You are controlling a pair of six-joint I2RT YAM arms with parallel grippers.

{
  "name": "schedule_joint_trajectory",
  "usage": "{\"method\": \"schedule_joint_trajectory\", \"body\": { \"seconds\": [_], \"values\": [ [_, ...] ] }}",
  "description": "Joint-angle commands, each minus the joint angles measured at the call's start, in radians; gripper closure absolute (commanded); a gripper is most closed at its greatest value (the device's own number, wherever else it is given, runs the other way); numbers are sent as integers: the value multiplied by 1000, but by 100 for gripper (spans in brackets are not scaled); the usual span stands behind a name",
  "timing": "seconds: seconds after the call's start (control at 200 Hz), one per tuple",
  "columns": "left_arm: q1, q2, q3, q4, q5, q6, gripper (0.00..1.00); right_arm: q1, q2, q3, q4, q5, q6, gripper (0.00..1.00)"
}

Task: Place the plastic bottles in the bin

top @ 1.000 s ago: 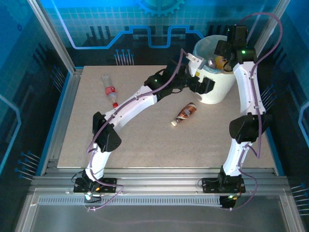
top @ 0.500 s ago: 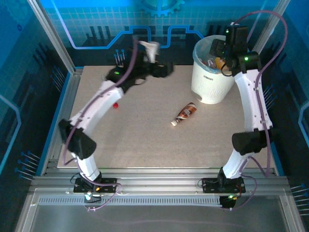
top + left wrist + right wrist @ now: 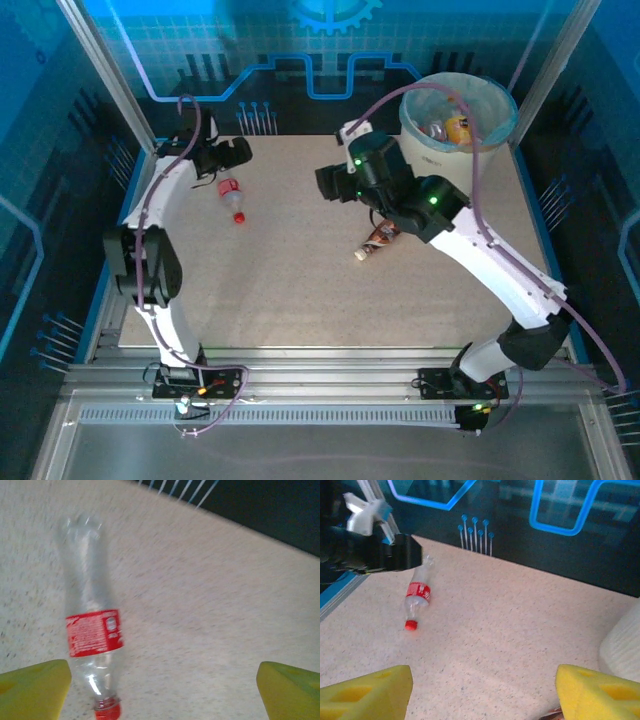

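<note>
Clear red-label bottle (image 3: pixel 229 190) lies flat on the table (image 3: pixel 300 300), far-left part, red cap toward near edge. Brown bottle (image 3: pixel 381 236) lies mid-table, partly under the right arm. Bin (image 3: pixel 445 160) stands in the far-right corner, bottles inside. Left gripper (image 3: pixel 160 692) at the clear bottle, fingers spread wide, grasping nothing. Right gripper (image 3: pixel 480 695) above mid-table, released, empty.

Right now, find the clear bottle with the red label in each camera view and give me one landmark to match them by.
Top external: the clear bottle lies at upper left, its red cap pointing down the picture.
Left wrist: the bottle lies left of centre, cap at the bottom edge.
Right wrist: the bottle lies left of middle, cap lowest.
Shared landmark: the row of blue pins behind it.
</note>
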State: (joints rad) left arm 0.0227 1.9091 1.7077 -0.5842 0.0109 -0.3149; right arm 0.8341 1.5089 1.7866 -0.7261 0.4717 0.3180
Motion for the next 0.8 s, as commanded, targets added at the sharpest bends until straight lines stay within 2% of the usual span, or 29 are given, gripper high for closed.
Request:
{"method": "schedule_joint_trajectory", "body": {
  "seconds": [0.0,0.08,0.22,0.415,0.585,0.795],
  "values": [
    [21,84,67,-76,-33,16,3,27,16,-2,-22,30,35,24],
    [36,126,73,-67,-78,16,3,41,16,-6,-22,33,38,24],
    [69,193,84,-63,-59,-25,3,46,16,-21,-20,61,36,24],
    [71,294,130,-63,80,-4,7,45,29,-30,-30,69,30,23],
    [71,356,207,-131,58,28,14,43,35,-27,-49,61,42,23],
    [70,364,212,-131,20,91,21,40,17,-48,-51,73,48,23]
  ]
}}
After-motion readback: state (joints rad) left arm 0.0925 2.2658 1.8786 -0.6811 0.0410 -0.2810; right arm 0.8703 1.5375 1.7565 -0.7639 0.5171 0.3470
